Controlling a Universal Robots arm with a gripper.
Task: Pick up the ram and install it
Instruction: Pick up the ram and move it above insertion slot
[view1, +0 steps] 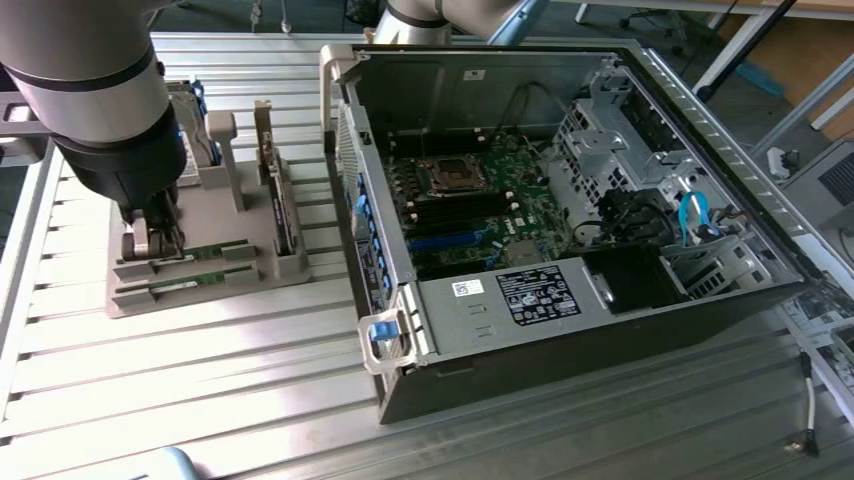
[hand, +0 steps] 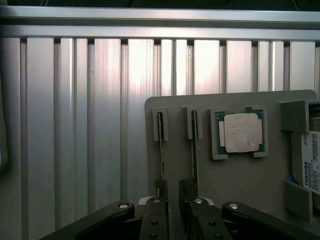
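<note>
The fingers (hand: 188, 192) stand a little apart, and the grey of the holder (hand: 235, 185) shows through the gap, so they grip nothing. The gripper (hand: 174, 189) hangs low over one end of the holder's two slots. In the exterior view the gripper (view1: 158, 245) is at the left end of those slots.

One ram (hand: 160, 145) lies edge-up in its slot, in line with one finger. The other ram (hand: 194, 150) lies in the next slot, just beside the second finger. From this angle I cannot tell which stick the fingers are meant to close on, nor whether they touch either. The exterior view agrees: the ram (view1: 200, 254) and the other ram (view1: 187, 282) both sit in the holder (view1: 267, 268).

Further along the holder, a processor (hand: 242, 132) rests in its own pocket and a card (view1: 276, 200) stands upright. The holder sits on the ribbed desk (view1: 200, 380), with the open case (view1: 400, 330) just beside it at the exterior view's right. The dark slots on the board (view1: 481, 200) look unfilled.

So the approach is made. The grasp, the lift, the carry to the case and the seating are all left to do.
</note>
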